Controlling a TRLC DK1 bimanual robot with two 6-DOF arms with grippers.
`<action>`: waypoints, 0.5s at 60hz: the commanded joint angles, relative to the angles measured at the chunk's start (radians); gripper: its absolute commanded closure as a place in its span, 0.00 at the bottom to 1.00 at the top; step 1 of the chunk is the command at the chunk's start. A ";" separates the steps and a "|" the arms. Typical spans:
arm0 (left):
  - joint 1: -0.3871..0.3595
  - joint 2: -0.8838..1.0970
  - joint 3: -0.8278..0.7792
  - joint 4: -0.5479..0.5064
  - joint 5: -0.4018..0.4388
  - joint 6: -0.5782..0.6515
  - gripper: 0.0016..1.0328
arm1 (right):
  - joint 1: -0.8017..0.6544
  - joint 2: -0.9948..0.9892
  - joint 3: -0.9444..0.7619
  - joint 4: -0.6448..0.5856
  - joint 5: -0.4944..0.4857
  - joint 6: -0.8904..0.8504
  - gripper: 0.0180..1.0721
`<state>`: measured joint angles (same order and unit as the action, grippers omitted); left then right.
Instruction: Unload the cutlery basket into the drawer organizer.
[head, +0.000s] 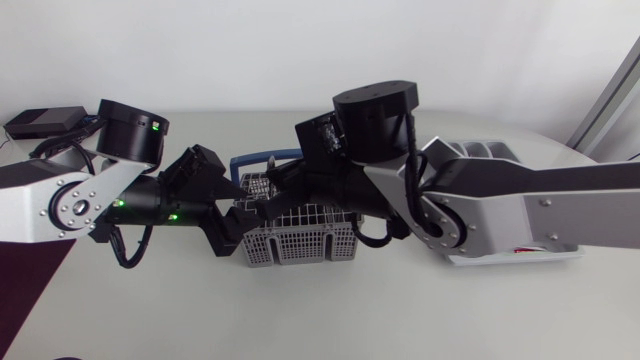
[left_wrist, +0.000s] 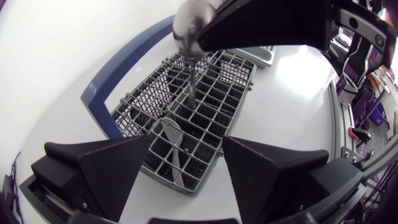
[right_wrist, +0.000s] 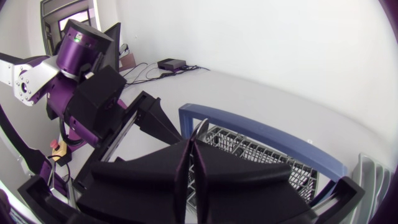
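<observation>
Contact is being made by the right jaws, which are pressed together on a utensil (left_wrist: 188, 28) standing upright in the basket (head: 300, 245). Its long axis is running near vertical, rounded end uppermost. A straight upward pull is therefore being judged necessary before any travel to the organizer (head: 485, 150), which is lying behind the right arm. The left jaws are being shown apart, with a second utensil (left_wrist: 174, 149) lying between and below them. The clamped utensil's lower end is being hidden by the grid, so its type cannot be told.
</observation>
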<state>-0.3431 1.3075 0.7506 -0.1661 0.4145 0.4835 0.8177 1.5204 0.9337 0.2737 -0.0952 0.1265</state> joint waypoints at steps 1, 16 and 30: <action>-0.005 -0.016 -0.025 -0.006 0.003 0.009 0.05 | 0.020 -0.045 -0.001 -0.021 0.009 -0.018 0.94; -0.004 -0.022 -0.031 -0.006 0.001 0.009 0.05 | 0.028 -0.134 0.008 -0.068 0.031 -0.044 0.95; 0.004 -0.054 -0.022 -0.038 -0.010 0.009 0.05 | -0.023 -0.279 0.019 -0.218 0.028 -0.123 0.94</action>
<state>-0.3428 1.2793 0.7380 -0.1867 0.4107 0.4835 0.8242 1.3067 0.9348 0.0944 -0.0738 0.0483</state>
